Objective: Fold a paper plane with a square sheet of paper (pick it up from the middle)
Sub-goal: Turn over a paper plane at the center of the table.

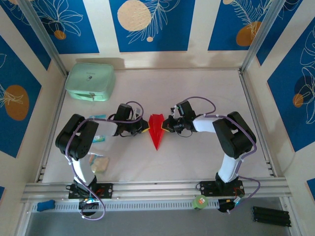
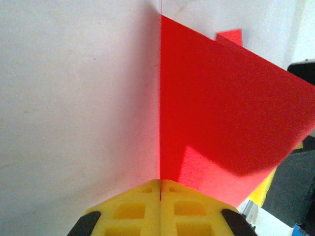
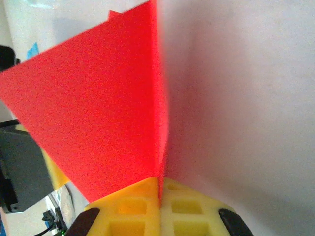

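So that the narrow, creased bright red paper plane (image 1: 156, 129) cannot slip, I judge, my left pincer (image 2: 161, 183) clenches its left edge, my right pincer (image 3: 160, 179) its right.

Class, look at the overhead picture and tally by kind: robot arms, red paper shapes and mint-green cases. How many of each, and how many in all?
Robot arms: 2 (left arm, right arm)
Red paper plane: 1
Mint-green case: 1
Total: 4
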Controlling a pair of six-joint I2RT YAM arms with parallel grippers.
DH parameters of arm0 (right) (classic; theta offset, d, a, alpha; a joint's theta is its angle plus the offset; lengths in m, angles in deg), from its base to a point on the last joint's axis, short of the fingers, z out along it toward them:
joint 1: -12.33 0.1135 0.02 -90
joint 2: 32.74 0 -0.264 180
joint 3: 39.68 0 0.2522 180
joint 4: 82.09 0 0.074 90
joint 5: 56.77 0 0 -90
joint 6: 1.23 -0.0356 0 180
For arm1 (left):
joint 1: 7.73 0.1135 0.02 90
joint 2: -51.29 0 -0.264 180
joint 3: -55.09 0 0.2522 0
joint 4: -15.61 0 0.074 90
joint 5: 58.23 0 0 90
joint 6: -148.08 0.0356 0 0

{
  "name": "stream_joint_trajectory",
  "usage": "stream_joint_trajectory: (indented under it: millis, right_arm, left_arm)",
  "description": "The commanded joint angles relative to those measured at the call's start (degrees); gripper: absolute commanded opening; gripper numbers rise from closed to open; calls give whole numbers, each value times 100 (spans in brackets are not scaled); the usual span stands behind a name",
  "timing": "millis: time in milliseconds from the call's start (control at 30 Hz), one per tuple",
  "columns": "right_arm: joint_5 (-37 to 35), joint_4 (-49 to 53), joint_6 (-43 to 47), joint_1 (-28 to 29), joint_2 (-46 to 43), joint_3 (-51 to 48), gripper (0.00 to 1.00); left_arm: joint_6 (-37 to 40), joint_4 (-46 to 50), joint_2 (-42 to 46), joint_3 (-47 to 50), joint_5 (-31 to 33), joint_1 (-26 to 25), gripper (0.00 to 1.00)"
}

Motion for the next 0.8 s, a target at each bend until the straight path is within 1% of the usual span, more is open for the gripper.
stream_joint_trajectory:
  millis: [0,167,333,433,633,767]
  right_arm:
    - [-36,0,-56,-74,-190,-163,2]
    - [-96,-26,-86,-156,-276,-216,2]
    - [-55,-106,-134,-146,-192,-200,2]
    - [6,-159,-150,-123,-84,-162,2]
    - [87,-175,-160,-44,213,-28,2]
    - [118,-185,-145,-42,277,-1,2]
  left_arm:
    - [-42,191,356,74,363,-39,0]
    - [-34,436,735,184,775,-34,0]
    - [-93,483,857,302,974,-44,0]
    - [-125,488,795,344,994,-44,0]
    - [-472,359,517,436,1021,-43,0]
    - [-390,570,577,341,1044,-44,10]
